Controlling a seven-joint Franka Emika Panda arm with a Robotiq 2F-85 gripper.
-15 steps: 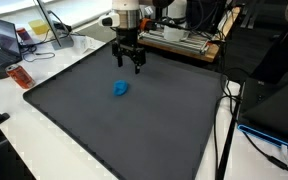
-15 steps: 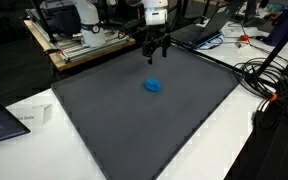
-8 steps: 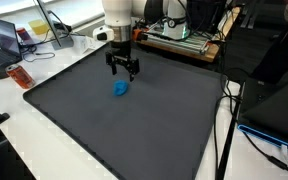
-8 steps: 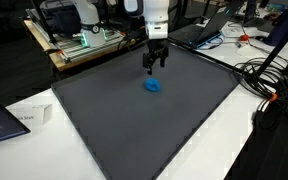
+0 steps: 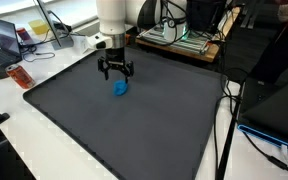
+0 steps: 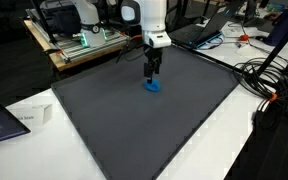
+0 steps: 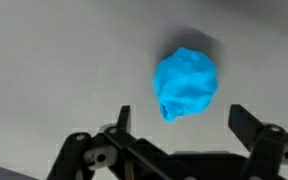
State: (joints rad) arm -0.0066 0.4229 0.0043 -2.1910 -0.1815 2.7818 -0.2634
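Above the far half of a dark mat [image 5: 134,125], the gripper [image 5: 116,76] hangs with its jaws spread wide and nothing between them, just over a blue lump [image 5: 120,88].

**Edges and free room.** The lump lies well inside the mat, nearer its far edge than its near one. Bare mat surrounds it on every side in both exterior views. In an exterior view the gripper [image 6: 152,75] is seen edge-on, its tips just above the blue lump [image 6: 153,85] and apart from it. In the wrist view the crumpled lump [image 7: 186,83] sits ahead of the gripper [image 7: 184,122], roughly centred between its two dark fingers [image 7: 246,120], with pale surface showing on both flanks.

**Surface and room.** The mat covers most of a white table [image 5: 54,150], whose rim stays exposed along the near sides. A small red object [image 5: 20,76] rests on that rim, well apart from the lump, and a laptop [image 5: 6,38] stands beyond it. Black cables [image 6: 269,80] trail over the table's edge near one corner of the mat.

**Holders.** A wooden bench [image 6: 84,52] behind the mat carries electronic equipment, whose details are too small to tell.
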